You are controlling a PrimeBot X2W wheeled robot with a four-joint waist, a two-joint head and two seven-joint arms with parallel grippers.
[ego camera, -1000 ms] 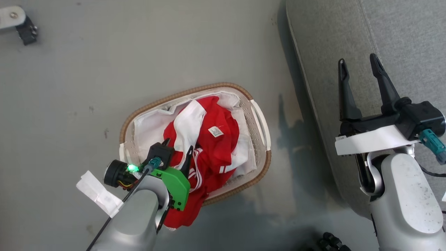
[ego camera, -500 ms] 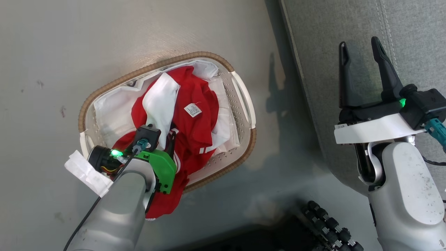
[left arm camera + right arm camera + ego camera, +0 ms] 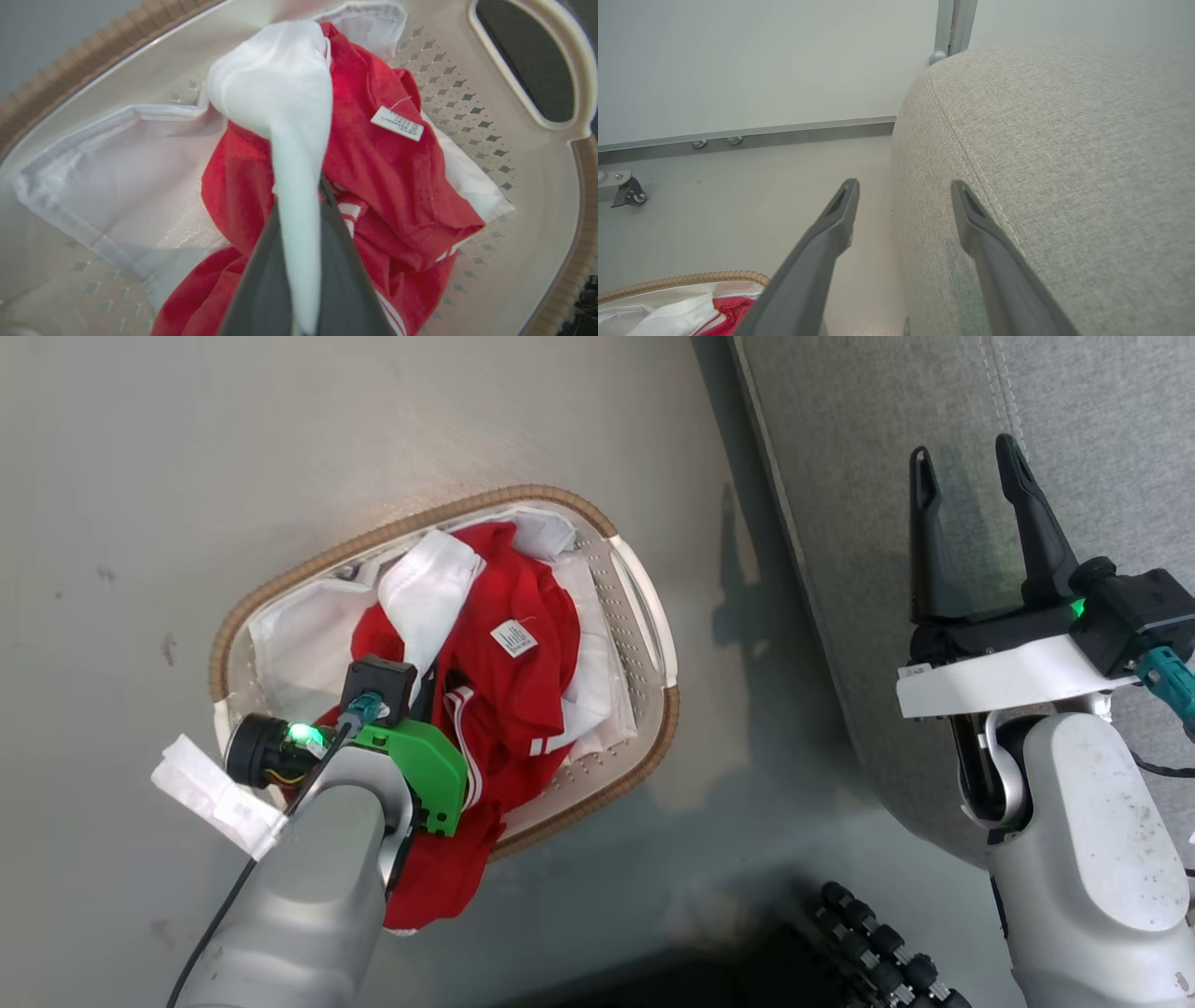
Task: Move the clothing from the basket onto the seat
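OK, head view: bright red, white-striped fabric clothing [image 3: 504, 700] is sitting in the oval white perforated plastic basket [image 3: 644, 616], with one end spilling over its rim. The right gripper [image 3: 966, 467] is hovering open at the edge of the large grey woven seat [image 3: 1074, 411], beside the basket. Left wrist view: the left gripper [image 3: 301, 200] is pinching the clothing's white panel. The thin pinch may slip on the lift, or drag the white lining [image 3: 117, 186] along. The print on the small white label [image 3: 397, 123] is unreadable.

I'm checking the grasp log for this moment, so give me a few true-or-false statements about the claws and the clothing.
The left claw is shut on a white panel of the clothing. True.
The right claw is shut. False: it is open and holds nothing.
The clothing lies on the seat. False: it is in the basket, with one part hanging over the rim.
A small white label shows on the red fabric. True.
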